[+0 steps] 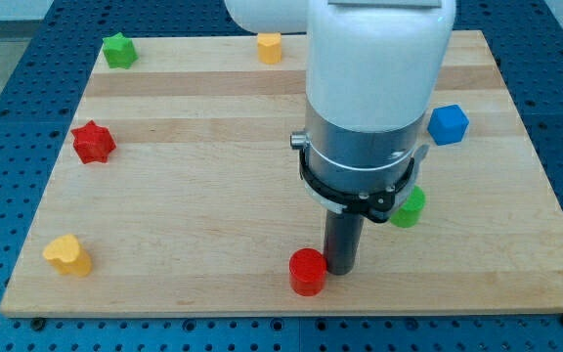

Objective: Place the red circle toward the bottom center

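Observation:
The red circle [308, 271] is a short red cylinder near the bottom edge of the wooden board [194, 196], about at the middle of its width. My tip [341, 268] is the lower end of the dark rod. It stands just right of the red circle, touching or nearly touching its right side. The white arm body above covers the board's upper middle.
A red star [93, 142] lies at the left. A yellow heart [67, 255] sits at the bottom left. A green star [118, 49] and a yellow block [270, 47] are along the top. A blue cube [449, 124] is at the right, a green block [409, 208] partly behind the arm.

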`<action>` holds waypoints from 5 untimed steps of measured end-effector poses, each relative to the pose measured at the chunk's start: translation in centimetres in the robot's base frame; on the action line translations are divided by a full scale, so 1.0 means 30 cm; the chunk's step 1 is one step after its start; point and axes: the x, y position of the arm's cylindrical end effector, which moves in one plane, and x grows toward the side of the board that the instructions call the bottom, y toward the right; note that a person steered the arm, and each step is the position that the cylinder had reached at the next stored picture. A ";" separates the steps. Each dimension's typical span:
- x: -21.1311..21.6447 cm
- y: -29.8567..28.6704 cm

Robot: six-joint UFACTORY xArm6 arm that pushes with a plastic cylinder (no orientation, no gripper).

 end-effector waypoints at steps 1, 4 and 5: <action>0.000 0.117; 0.126 -0.029; 0.126 -0.030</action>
